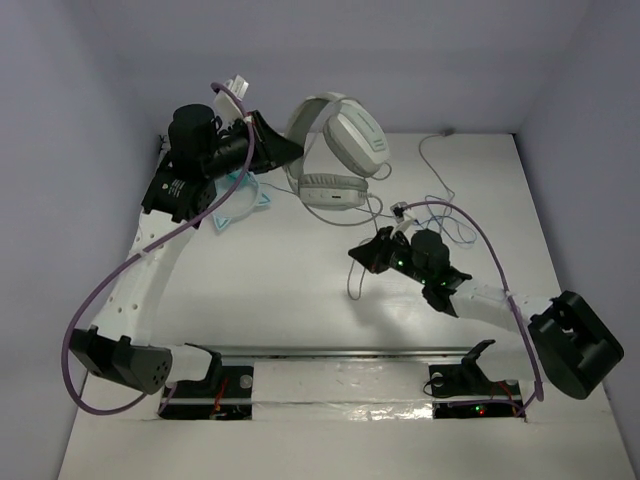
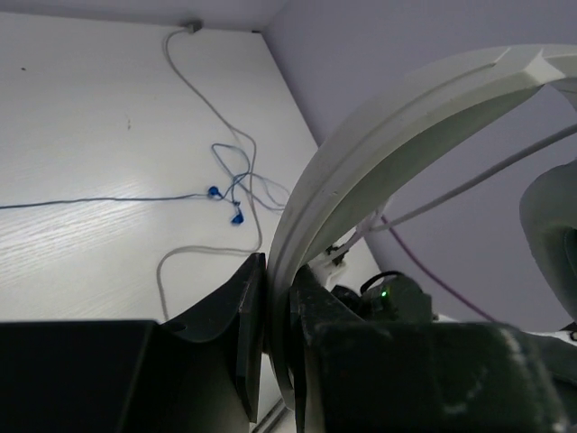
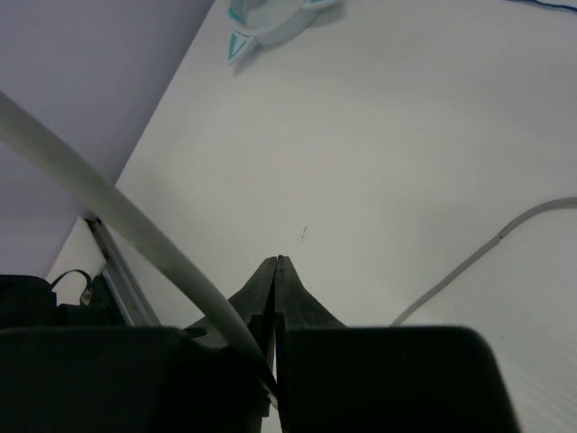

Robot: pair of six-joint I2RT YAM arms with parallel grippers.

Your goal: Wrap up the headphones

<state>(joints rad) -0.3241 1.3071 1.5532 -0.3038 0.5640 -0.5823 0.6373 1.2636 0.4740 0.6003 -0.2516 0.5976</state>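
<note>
Flanking headphones [image 1: 355,140]: teal cat-ear set [image 1: 243,198].

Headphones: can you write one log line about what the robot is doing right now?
left gripper: shut on headband | right gripper: shut on cable | headphones: cable not yet wrapped

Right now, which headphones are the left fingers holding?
The white pair, headband clamped in the left fingers; the teal pair lies on the table.

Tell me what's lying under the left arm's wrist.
Teal cat-ear headphones lie beneath it; only part shows, the rest is covered by the left arm.
</note>
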